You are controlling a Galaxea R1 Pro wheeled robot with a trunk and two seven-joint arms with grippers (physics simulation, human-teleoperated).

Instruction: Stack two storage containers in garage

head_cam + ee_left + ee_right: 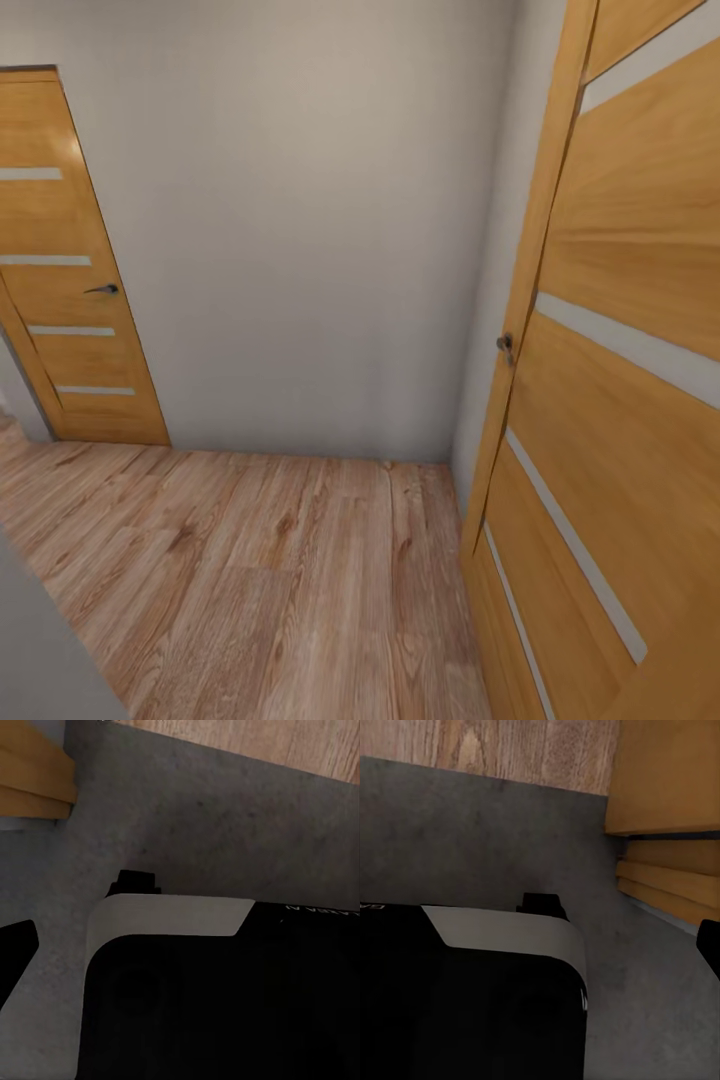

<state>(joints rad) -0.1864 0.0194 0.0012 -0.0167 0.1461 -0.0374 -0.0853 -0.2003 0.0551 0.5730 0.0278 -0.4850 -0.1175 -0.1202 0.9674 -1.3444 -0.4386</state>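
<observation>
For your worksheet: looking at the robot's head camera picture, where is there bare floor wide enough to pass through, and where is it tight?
Free: the wood-plank floor between the closed door at far left and the white wall ahead. Tight: the right side, where the open door leaf juts in, and the near left corner by a grey wall edge.

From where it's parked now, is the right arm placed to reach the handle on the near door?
Probably not yet. The handle sits high on the near door, while the right wrist view looks down at the grey floor beside the robot's base, so the arm seems tucked low.
</observation>
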